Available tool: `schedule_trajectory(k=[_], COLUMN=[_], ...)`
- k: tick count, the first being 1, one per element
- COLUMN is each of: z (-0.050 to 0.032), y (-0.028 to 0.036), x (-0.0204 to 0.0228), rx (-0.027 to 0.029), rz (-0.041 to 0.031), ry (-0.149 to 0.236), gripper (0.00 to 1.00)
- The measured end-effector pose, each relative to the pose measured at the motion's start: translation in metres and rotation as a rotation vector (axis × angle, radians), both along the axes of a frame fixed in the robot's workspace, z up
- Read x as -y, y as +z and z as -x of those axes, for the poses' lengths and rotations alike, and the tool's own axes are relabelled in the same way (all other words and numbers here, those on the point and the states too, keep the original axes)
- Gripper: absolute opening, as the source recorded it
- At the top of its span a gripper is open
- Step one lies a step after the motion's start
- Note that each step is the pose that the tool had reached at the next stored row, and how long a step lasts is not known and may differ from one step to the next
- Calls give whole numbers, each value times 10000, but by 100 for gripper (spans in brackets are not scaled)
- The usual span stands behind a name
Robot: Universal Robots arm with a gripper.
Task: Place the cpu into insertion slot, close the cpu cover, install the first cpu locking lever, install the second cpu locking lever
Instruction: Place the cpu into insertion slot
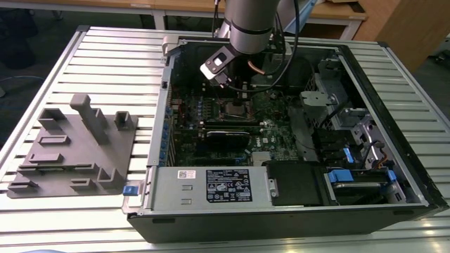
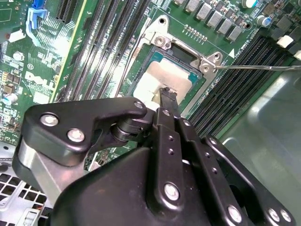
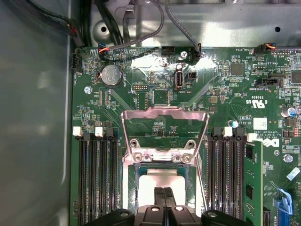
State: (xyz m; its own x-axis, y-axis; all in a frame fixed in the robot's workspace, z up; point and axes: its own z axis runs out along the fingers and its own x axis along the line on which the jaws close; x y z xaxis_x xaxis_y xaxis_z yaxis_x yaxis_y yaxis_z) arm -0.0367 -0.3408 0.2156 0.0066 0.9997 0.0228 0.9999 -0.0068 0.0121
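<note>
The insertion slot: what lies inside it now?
The cpu lies inside the slot, its silver top showing. The hand covers part of it; the pins beneath are hidden.

**Bright overhead light, hard glare on metal**

In the exterior view the slatted surface [image 1: 105,52] is brightly lit and washes out white along its near edge. The inside of the computer case [image 1: 281,221] lies in shadow. In both wrist views the chip [image 2: 151,82] [image 3: 162,181] blows out white.

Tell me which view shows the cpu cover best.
The first wrist view: the cpu cover stands open, whole frame in sight. The second wrist view gives at most its hinge end; in the exterior view it is too small to tell.
</note>
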Motion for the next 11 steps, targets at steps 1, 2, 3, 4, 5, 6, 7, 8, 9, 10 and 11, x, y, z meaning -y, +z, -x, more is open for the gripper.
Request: schedule_trajectory(k=[1,2,3,4,5,6,7,8,9,10,11], z=[14,22,22,22,24,25,27,29,29,29,30], y=[-2,-4,-9,-17,-28,-39,-49,-50,-50,-50,-52], x=[0,0,0,0,0,0,0,0,0,0,0], rx=[0,0,0,3,15,25,35,39,39,40,45], rz=[0,2,2,3,2,2,2,3,4,4,3], ry=[1,1,2,4,5,7,10,10,10,12,10], gripper=[11,11,11,11,11,11,11,11,11,11,11])
